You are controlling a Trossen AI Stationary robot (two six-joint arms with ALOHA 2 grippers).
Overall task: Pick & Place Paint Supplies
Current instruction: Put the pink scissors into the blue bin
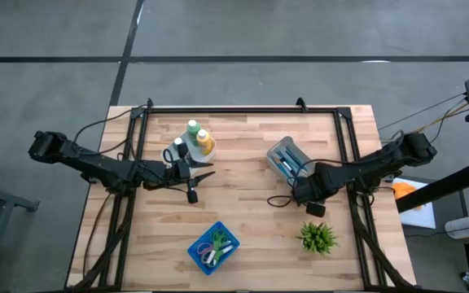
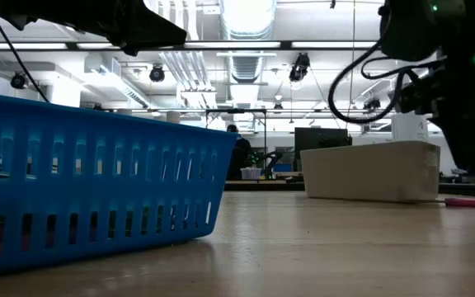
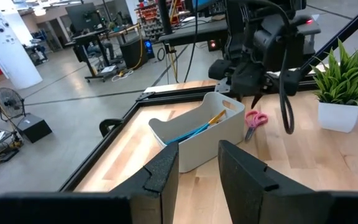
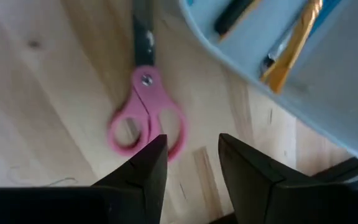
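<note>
Both arms are matte black, built of blocky jointed segments with black cables looped alongside. Each tool point(image 3: 197, 171) ends in two broad, flat dark fingers point(image 4: 138, 171). A small green light glows on the arm above the white bin point(image 2: 369, 171).

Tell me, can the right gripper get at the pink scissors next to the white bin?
Probably yes. The right gripper hangs open just above the pink scissors, which lie flat on bare wood beside the white bin, nothing between them.

Workshop hall around my rig

I see grey concrete floor point(image 1: 259, 32), bright ceiling strip lights point(image 2: 242, 12), and desks with monitors point(image 3: 95, 22) far beyond the left claw point(image 3: 197, 171).
</note>
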